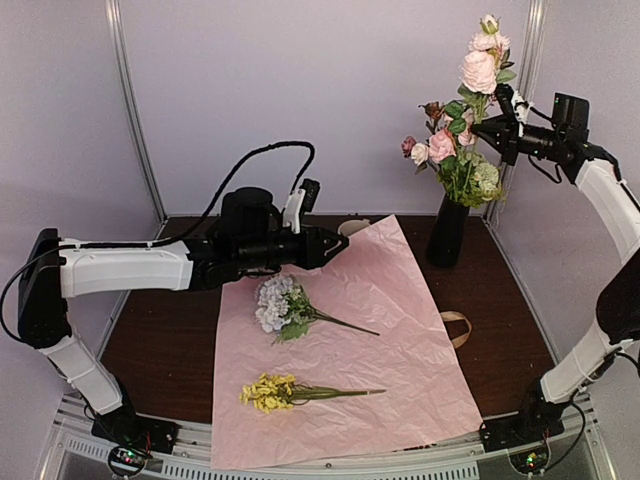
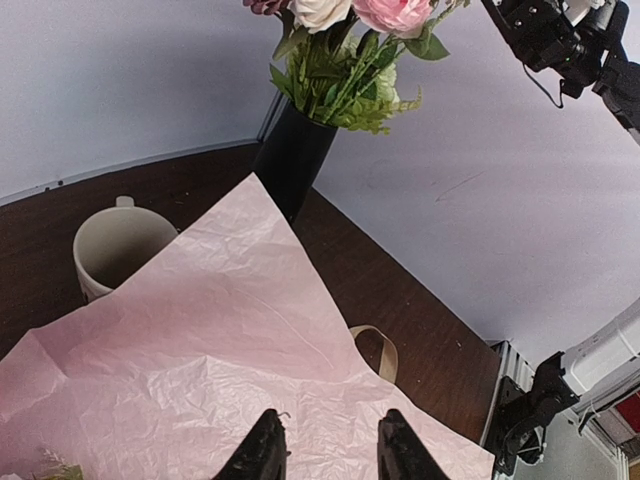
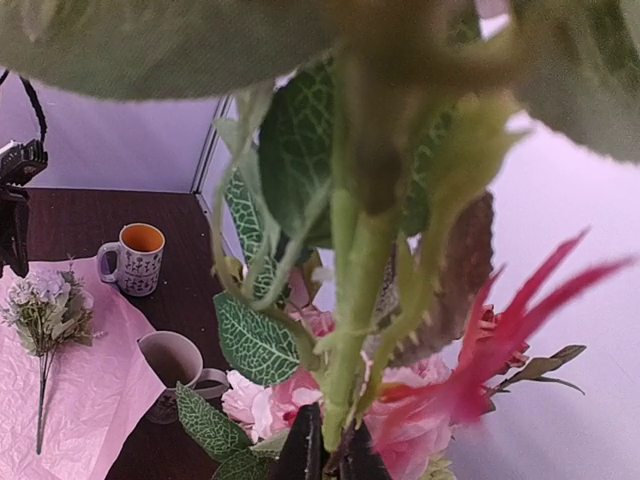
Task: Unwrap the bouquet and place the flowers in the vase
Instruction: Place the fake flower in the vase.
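Observation:
The bouquet lies unwrapped: its pink paper (image 1: 400,330) is spread flat on the table. Two flowers rest on it, a pale lilac-white cluster (image 1: 278,303) and a yellow sprig (image 1: 270,392). The black vase (image 1: 447,230) (image 2: 292,160) stands at the back right and holds several flowers (image 1: 455,160). High above it, my right gripper (image 1: 487,127) (image 3: 330,450) is shut on the green stem (image 3: 350,300) of a pink rose spray (image 1: 478,70). My left gripper (image 1: 335,245) (image 2: 325,445) hovers open and empty over the paper's far part.
A beige ribbon (image 1: 457,325) (image 2: 378,350) lies on the dark table right of the paper. A cream mug (image 2: 115,245) (image 3: 175,365) stands by the paper's back corner. A patterned mug with an orange inside (image 3: 135,258) stands farther off. Walls close in behind and to the right.

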Robot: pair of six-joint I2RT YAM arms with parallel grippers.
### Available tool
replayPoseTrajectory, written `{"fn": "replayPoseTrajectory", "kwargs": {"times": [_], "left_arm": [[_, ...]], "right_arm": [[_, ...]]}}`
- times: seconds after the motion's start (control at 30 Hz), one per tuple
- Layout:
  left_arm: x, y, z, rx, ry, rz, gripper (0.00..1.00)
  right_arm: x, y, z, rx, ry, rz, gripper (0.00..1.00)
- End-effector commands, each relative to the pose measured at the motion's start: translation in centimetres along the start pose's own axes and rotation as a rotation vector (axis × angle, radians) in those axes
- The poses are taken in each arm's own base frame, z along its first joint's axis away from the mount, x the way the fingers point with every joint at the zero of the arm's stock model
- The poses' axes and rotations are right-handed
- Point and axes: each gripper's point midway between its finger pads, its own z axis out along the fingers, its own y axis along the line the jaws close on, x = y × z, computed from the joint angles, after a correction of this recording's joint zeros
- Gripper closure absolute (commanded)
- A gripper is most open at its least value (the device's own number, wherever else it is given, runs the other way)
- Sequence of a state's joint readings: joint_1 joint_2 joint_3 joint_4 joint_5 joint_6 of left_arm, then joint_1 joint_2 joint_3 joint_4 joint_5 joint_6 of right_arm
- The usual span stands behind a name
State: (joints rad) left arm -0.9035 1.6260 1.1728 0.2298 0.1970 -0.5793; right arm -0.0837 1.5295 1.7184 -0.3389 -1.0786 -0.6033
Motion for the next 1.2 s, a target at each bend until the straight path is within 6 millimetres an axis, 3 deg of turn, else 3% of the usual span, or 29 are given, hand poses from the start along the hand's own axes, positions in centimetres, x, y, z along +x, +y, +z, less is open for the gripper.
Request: {"fn": "replayPoseTrajectory", "kwargs": {"times": [0.0,0.23,0.7,1.17], "left_arm": [[-1.9,-1.1,0.0,0.025,-0.048,0.003,0.66],[-1.7,-1.1,0.2,0.028,-0.039,-0.003,0.66],[-1.7,-1.4,0.9,0.045,-0.032,-0.006,0.66],[-1.2,-1.6,0.7,0.052,-0.029,-0.005,0.66]], "right_arm": [[0.6,-0.4,-0.4,0.021,-0.025,0.005,1.00],[3.5,0.1,-0.6,0.034,-0.020,0.061,1.00],[6.6,0.7,-0.7,0.071,-0.007,0.115,1.00],[11.1,1.3,0.0,0.097,0.041,0.183,1.00]]}}
